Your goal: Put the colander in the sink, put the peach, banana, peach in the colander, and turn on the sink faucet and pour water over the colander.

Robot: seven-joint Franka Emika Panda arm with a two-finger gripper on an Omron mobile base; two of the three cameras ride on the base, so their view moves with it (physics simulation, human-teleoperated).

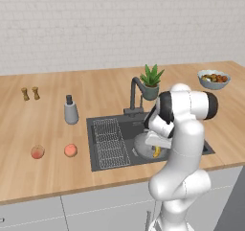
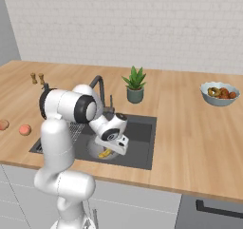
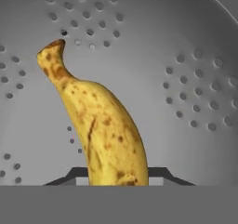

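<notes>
We hold banana (image 3: 100, 125) between claw (image 3: 118, 174) tips, jaws closed on its lower end; rest of fruit points into colander (image 3: 195, 69).

Colander sits in sink (image 1: 191, 129), right of wire rack (image 1: 109, 143), below faucet (image 1: 135, 95).

Step in hand, we judge: release banana inside colander.

- Keep hand low over bowl so fruit drops short, no bounce over rim.
- Open jaws fully, then lift straight up, clear of faucet spout.

Two peaches (image 1: 71, 150) wait on counter (image 1: 43, 124), left of sink, well apart from colander.
</notes>
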